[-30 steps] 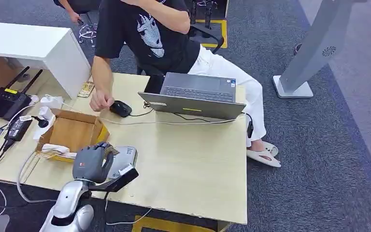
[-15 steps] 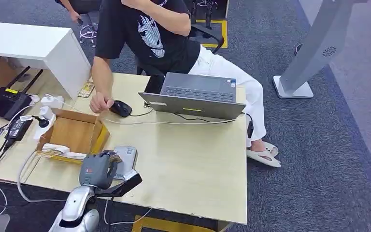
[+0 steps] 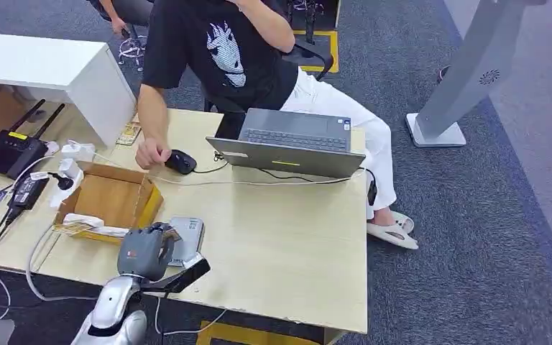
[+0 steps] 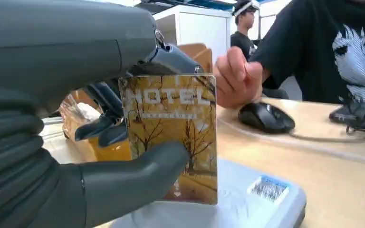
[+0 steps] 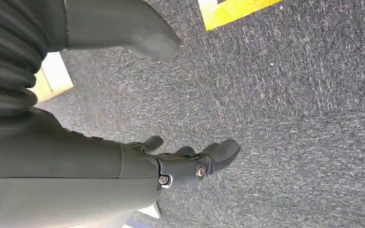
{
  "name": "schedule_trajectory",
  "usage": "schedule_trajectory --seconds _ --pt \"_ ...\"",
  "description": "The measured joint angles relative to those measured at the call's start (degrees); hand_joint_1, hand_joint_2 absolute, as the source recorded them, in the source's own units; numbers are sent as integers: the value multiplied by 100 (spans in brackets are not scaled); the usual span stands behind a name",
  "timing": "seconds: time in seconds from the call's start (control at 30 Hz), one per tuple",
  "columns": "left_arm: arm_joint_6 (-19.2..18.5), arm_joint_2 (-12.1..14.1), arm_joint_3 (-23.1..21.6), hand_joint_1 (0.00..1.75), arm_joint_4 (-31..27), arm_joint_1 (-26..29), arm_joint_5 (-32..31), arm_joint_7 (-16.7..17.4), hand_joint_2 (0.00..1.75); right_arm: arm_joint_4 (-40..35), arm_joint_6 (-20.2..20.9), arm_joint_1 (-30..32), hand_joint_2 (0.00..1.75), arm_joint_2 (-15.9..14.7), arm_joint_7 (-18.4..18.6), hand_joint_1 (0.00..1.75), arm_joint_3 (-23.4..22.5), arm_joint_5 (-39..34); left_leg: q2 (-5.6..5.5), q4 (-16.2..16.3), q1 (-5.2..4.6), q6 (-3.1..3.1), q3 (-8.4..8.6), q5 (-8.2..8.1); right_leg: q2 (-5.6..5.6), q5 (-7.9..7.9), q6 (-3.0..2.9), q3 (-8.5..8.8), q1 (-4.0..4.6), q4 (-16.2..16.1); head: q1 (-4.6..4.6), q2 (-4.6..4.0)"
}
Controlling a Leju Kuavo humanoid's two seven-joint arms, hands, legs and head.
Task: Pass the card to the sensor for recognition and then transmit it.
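My left hand [image 3: 144, 251] grips the card [image 4: 171, 137] between thumb and fingers, holding it upright just over the grey sensor [image 3: 187, 237] at the bench's [image 3: 287, 251] near left edge. My right hand [image 5: 190, 164] hangs over the carpet, fingers apart, holding nothing.

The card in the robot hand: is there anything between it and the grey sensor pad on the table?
Nothing visible stands between them. The left robot hand holds the card upright right over the sensor pad. The card's lower edge is close to the pad's top, though contact cannot be judged. The mouse lies well behind.
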Motion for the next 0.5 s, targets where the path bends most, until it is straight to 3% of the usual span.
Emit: schedule_trajectory --seconds 0.17,0.37,0.5 --pt "-361 381 164 175 -755 -325 201 17 175 -2 -24 -1 175 0 -147 0 -28 -18 -2 0 6 -5 -8 4 -4 3 -4 -6 3 2 0 0" --pt "-826 921 332 175 -1364 -1148 -85 177 175 0 -20 -13 175 -11 -238 0 -46 -4 -3 0 7 -8 -7 8 -3 5 -7 -5 9 5 0 0" --pt "-1052 1132 332 175 -1570 -1690 -426 313 175 0 -18 -32 175 -13 -155 0 -48 83 -3 0 6 -8 -7 8 -3 5 -7 -5 8 4 0 0"
